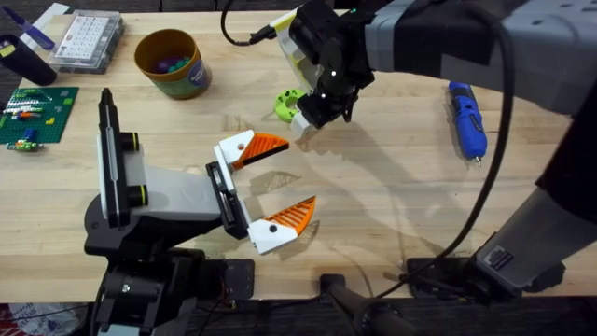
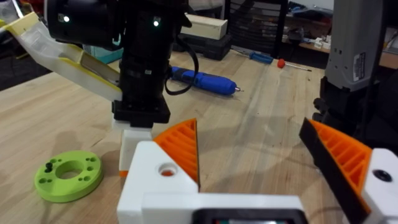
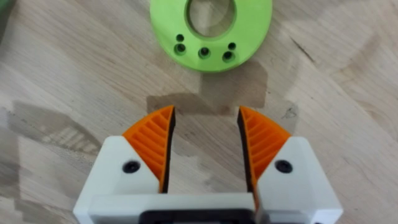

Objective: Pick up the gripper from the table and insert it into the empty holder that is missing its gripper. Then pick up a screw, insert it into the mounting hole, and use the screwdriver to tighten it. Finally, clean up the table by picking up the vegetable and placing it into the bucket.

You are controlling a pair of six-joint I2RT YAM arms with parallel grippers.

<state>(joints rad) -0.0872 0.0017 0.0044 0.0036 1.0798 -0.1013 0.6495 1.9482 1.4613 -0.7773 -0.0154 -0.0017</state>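
Fingers part narrowly on the right gripper (image 3: 204, 146), empty, poised beside the green ring (image 3: 210, 31) for a grab; the left gripper (image 1: 280, 191) waits wide, clear.

Black and grey arms trail black cables, ending in white jaws with orange ribbed pads (image 3: 152, 144).

Even, bright indoor light is cast from above. Soft shadows are thrown on the table (image 1: 373, 187) below the arms. The overhead's upper right is blurred by a close arm.
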